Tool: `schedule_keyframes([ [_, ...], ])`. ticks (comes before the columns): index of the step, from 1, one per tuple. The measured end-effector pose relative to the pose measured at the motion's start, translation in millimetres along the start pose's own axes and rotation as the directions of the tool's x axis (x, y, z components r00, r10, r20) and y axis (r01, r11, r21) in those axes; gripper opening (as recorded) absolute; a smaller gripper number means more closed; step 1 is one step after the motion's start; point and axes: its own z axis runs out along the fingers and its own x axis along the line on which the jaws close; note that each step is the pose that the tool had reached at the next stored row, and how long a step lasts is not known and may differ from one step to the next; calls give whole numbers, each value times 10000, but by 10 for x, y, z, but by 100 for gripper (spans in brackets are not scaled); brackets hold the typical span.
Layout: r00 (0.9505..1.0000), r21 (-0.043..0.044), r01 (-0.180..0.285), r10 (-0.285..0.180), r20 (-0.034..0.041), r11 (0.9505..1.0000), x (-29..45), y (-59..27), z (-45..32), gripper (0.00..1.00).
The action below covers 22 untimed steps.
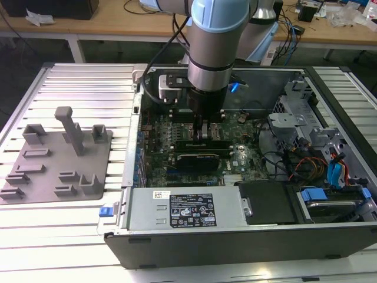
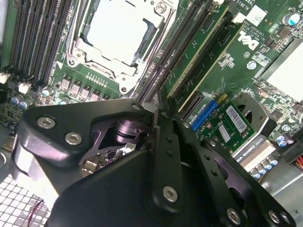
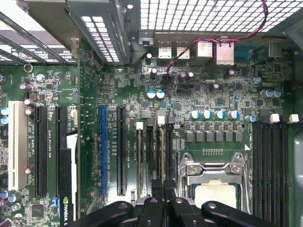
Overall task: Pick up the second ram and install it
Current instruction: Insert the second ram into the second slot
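My gripper [image 1: 203, 134] is down inside the open computer case, over the memory slots beside the processor socket [image 3: 213, 189]. Its black fingers are pressed close together in both wrist views [image 2: 155, 109] [image 3: 164, 201]. The second ram [image 2: 199, 59], a thin green stick, runs away from the fingertips along one black slot next to the socket [image 2: 118, 33], and it stands upright in line with that slot. The part of it under the fingers is hidden. How deep it sits in the slot I cannot tell.
The grey fixture plate [image 1: 59, 153] with its blocks lies on the slatted table at the exterior view's left. Within the case, a black card [image 1: 200, 156], the power supply [image 1: 188, 209], a drive cage [image 1: 294, 124] and loose cables [image 1: 306, 165] surround the motherboard.
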Motion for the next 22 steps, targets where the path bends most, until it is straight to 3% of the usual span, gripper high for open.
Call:
schedule_keyframes([
  [6, 10000, 10, 2, -2, 0, 10000, 0, 4, 1, 9],
  [13, 10000, 109, 5, -5, 7, 9999, 1, 27, 13, 9],
  [22, 10000, 144, 8, -8, 10, 9999, 1, 42, 26, 10],
])
